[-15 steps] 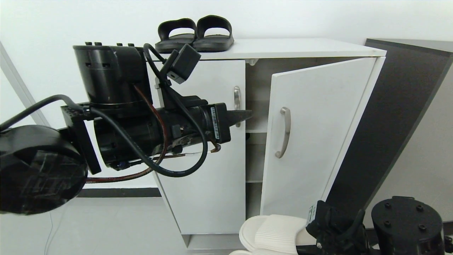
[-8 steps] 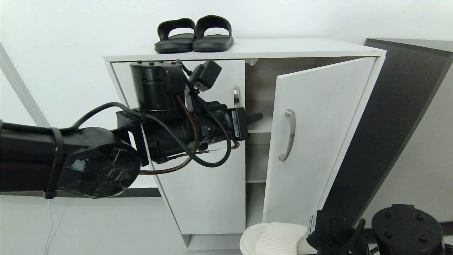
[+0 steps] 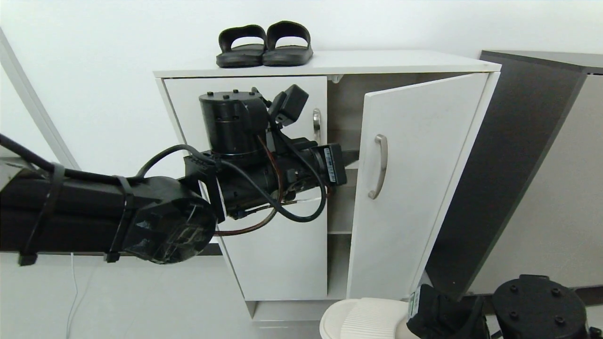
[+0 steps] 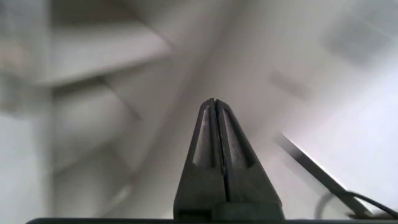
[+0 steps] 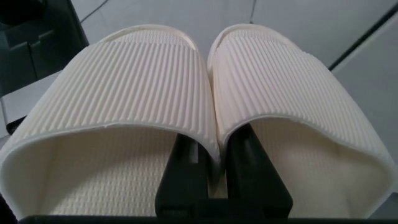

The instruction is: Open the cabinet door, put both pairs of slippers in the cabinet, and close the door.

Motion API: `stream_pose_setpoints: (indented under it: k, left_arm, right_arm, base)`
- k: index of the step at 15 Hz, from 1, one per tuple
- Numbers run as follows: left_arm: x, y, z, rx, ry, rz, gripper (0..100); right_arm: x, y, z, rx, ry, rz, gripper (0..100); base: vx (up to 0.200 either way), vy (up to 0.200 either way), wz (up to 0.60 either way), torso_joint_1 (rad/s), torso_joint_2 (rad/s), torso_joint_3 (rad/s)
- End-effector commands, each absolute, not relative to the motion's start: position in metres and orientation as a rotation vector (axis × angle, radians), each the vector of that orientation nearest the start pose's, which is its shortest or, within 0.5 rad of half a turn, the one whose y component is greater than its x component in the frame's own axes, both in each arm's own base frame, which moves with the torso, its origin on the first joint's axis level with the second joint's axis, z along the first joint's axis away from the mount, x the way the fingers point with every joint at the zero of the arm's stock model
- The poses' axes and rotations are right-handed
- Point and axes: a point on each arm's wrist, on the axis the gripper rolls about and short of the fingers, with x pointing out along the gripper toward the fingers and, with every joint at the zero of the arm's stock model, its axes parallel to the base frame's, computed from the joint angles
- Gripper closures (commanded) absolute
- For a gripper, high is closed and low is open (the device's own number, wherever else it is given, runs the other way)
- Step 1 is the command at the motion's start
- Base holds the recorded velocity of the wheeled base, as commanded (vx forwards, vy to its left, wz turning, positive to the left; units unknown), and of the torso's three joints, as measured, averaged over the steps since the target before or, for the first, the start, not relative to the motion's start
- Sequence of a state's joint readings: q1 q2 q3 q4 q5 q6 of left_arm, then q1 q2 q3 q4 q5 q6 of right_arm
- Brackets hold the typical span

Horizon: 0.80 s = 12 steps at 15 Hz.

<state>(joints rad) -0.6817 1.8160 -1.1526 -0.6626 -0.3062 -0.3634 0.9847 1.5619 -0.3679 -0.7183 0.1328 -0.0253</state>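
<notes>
Right wrist view: the right gripper (image 5: 214, 168) clamps the white slippers (image 5: 143, 81) by their adjoining straps, low before the cabinet (image 3: 400, 63); the left gripper (image 3: 351, 157), closed and empty behind the door (image 3: 424, 179) edge, should swing it wider first; black slippers (image 3: 264, 44) wait on the cabinet top's back-left.

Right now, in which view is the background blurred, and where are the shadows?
Left wrist view: everything behind the left gripper is smeared. Head view: the cabinet is shaded inside, behind its open door. Right wrist view: the white slippers show clear ribs.
</notes>
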Motion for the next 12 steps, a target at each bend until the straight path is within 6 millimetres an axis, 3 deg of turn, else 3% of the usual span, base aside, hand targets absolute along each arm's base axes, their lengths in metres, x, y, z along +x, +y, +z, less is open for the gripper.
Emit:
stream_pose_setpoints:
  k: [1,3,5,8,12]
  left_arm:
    - [0.260,-0.247,0.241,-0.329,0.198,-1.031,100]
    - [0.235,-0.263,0.248,-0.328,0.187,-1.107,100]
    - [0.217,-0.275,0.251,-0.335,0.161,-1.174,100]
    - [0.221,-0.277,0.245,-0.343,0.139,-1.172,100]
    - [0.246,-0.251,0.243,-0.346,0.120,-1.056,100]
  right_arm:
    - [0.121,0.187,0.116,-0.235,0.450,1.102,100]
    - [0.120,0.187,0.116,-0.236,0.453,1.102,100]
    - [0.120,0.186,0.115,-0.240,0.454,1.103,100]
    - [0.120,0.186,0.115,-0.241,0.452,1.103,100]
    - [0.123,0.189,0.115,-0.239,0.451,1.092,100]
  base:
    - [-0.200,0.000,0.00,0.007,0.00,0.007]
    - [-0.200,0.000,0.00,0.000,0.00,0.000]
    - [0.000,0.000,0.00,0.000,0.00,0.000]
    - [0.000,0.000,0.00,0.000,0.00,0.000]
    - [0.000,0.000,0.00,0.000,0.00,0.000]
